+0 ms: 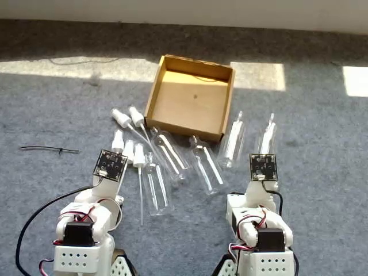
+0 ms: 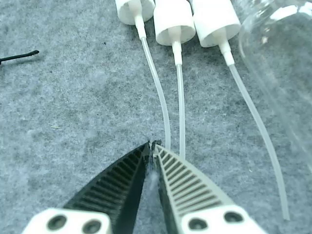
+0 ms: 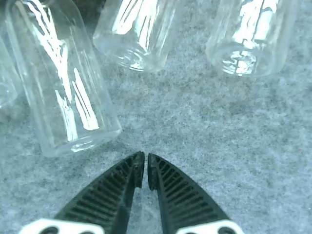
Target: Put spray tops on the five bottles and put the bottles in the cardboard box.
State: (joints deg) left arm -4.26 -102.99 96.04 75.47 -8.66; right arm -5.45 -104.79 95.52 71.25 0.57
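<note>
Light: sunlit bands cross the far carpet (image 1: 57,66).
Shade: nearer carpet lies evenly dim.
Glare: white streaks on the bottles (image 3: 63,97).

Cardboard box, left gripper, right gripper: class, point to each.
cardboard box (image 1: 190,109): high view, bare floor.
left gripper (image 2: 152,145): left wrist view, between fingertips.
right gripper (image 3: 146,157): right wrist view, between fingertips.

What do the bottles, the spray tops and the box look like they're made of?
Bottles: clear and glossy, probably plastic, though glass can't be ruled out; the carpet shows through and the walls carry bright highlights. Spray tops: smooth opaque white plastic, with thin translucent dip tubes that bend slightly. Box: matte brown cardboard with thin folded walls.
</note>
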